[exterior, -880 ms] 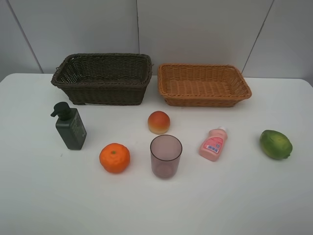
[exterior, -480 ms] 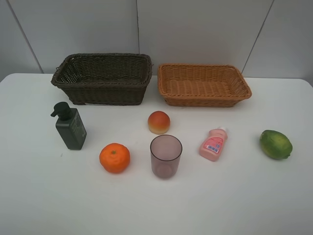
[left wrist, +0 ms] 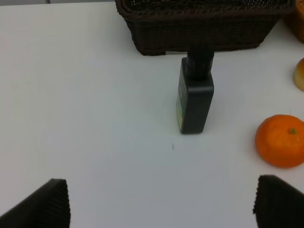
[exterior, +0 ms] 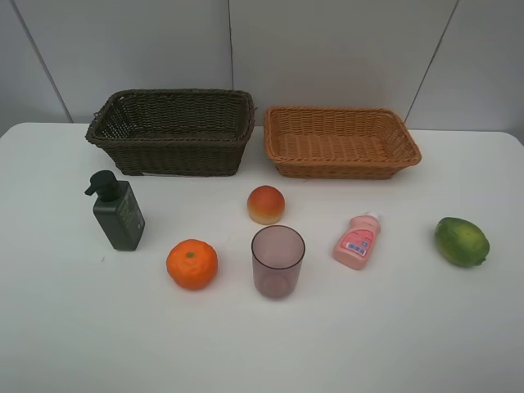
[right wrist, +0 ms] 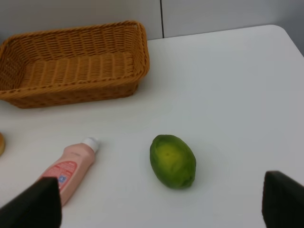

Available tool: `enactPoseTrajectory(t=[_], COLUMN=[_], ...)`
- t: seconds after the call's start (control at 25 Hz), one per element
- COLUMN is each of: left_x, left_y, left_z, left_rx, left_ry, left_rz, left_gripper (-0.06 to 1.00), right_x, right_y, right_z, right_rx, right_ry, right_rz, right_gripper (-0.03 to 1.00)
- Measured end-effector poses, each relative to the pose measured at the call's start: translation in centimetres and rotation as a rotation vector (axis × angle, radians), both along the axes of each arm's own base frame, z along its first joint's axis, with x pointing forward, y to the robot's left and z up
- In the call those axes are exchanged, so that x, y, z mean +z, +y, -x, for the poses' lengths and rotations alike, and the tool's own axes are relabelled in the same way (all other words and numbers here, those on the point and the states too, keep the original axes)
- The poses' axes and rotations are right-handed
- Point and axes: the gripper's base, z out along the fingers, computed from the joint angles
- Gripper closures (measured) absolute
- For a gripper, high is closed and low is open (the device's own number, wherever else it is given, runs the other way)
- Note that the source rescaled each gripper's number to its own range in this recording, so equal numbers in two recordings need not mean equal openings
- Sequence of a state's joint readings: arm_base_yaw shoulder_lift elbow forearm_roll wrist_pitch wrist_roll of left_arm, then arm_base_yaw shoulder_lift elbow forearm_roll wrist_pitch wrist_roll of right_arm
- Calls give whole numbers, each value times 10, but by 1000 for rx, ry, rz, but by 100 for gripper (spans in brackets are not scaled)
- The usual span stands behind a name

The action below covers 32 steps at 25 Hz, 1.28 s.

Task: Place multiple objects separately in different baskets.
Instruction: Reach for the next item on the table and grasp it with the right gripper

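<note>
On the white table stand a dark brown basket point(exterior: 172, 131) and a tan basket point(exterior: 340, 141) at the back. In front lie a dark green pump bottle point(exterior: 119, 213), an orange mandarin point(exterior: 191, 264), a peach point(exterior: 266, 204), a purplish cup point(exterior: 277, 261), a pink bottle point(exterior: 356, 241) on its side and a green fruit point(exterior: 462, 241). Neither arm shows in the high view. My left gripper point(left wrist: 161, 209) is open, short of the pump bottle point(left wrist: 194, 97) and mandarin point(left wrist: 281, 140). My right gripper point(right wrist: 159, 209) is open, short of the green fruit point(right wrist: 173, 160) and pink bottle point(right wrist: 71, 168).
Grey wall panels point(exterior: 327, 49) rise behind the baskets. The table's rounded far right corner point(right wrist: 280, 31) shows in the right wrist view. Both baskets hold nothing that I can see.
</note>
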<state>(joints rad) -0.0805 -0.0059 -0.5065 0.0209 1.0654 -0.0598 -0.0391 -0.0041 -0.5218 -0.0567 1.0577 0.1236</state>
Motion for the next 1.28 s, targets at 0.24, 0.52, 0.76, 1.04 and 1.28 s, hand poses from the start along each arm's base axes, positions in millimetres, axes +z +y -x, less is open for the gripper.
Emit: enactPoseTrajectory(t=[0.24,0.52,0.76,1.04,1.28], left_x=[0,0,0,0,0], left_y=[0,0,0,0,0], left_z=[0,0,0,0,0], left_rx=[0,0,0,0,0], left_ry=[0,0,0,0,0], left_rz=[0,0,0,0,0], left_gripper=[-6,-6,-6,-6,-6], right_x=[0,0,0,25,58], right_y=[0,0,0,1,-1], right_z=[0,0,0,-35,-102], right_rx=[0,0,0,13,21], right_ry=[0,0,0,162,301], right_rz=[0,0,0,-28,-33], right_gripper=[17,17,17,17,17])
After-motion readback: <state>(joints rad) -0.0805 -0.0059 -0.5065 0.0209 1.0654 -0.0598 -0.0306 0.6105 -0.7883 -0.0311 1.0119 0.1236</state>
